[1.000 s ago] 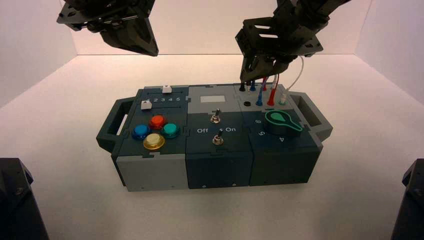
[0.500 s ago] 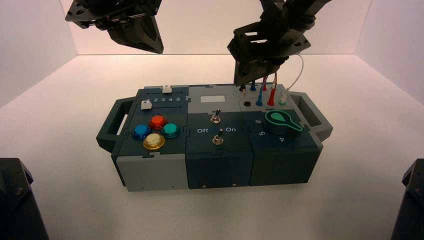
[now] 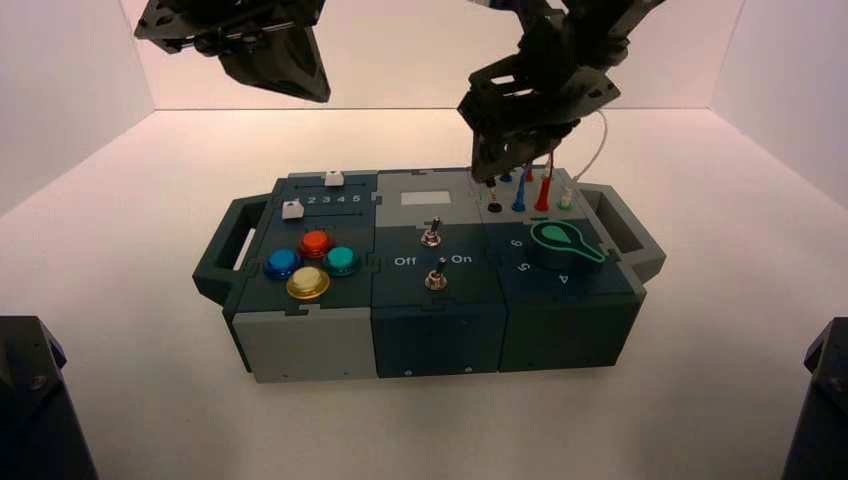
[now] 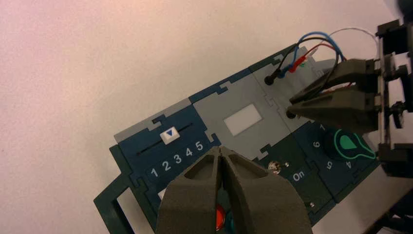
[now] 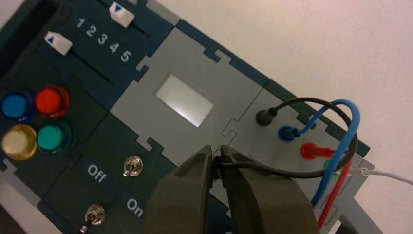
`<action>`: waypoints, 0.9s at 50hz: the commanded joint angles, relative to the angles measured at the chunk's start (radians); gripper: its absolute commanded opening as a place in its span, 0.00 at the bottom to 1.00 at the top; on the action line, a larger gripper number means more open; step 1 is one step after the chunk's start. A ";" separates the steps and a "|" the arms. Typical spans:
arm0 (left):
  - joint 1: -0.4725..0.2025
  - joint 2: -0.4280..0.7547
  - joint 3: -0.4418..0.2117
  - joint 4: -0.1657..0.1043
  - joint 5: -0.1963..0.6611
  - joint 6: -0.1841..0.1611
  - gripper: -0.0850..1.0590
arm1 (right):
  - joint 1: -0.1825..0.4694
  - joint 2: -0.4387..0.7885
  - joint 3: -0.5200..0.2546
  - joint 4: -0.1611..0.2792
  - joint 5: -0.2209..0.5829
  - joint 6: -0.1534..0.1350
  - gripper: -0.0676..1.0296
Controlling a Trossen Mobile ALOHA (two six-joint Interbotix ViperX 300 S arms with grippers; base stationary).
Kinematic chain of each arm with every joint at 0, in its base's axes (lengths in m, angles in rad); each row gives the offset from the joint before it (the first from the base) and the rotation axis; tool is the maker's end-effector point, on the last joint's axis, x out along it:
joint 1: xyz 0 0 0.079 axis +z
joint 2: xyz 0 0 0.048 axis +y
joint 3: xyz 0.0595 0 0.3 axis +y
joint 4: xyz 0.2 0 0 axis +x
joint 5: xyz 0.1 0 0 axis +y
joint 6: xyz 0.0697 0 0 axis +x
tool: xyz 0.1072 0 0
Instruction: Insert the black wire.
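Black wire (image 5: pixel 311 174): one plug clamped in the right gripper (image 5: pixel 217 158) over the box's (image 3: pixel 440 260) black socket; left gripper (image 4: pixel 220 151), together, above its far-left edge.

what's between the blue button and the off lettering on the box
In the right wrist view, the green button lies between the blue button and the "Off" lettering.

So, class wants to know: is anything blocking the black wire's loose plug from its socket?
Nothing visible does. The right claw holds the black wire's plug just above the black socket. The blue lead stands beside that socket, not over it.
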State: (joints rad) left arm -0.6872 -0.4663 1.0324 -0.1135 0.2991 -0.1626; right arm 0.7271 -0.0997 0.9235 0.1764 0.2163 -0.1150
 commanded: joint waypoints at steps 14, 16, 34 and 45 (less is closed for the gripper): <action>-0.003 0.012 -0.040 0.002 -0.009 0.012 0.05 | 0.006 0.008 -0.035 -0.014 0.008 -0.003 0.04; -0.003 0.012 -0.040 0.002 -0.009 0.014 0.05 | 0.006 0.009 -0.037 -0.017 0.008 -0.003 0.04; -0.003 0.014 -0.049 0.002 -0.009 0.026 0.05 | 0.006 0.021 -0.040 -0.028 -0.003 -0.003 0.04; -0.003 0.021 -0.058 0.002 -0.009 0.031 0.05 | 0.006 0.023 -0.040 -0.037 -0.008 -0.002 0.04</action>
State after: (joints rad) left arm -0.6872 -0.4433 1.0078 -0.1135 0.2991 -0.1350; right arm 0.7271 -0.0660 0.9081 0.1457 0.2194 -0.1150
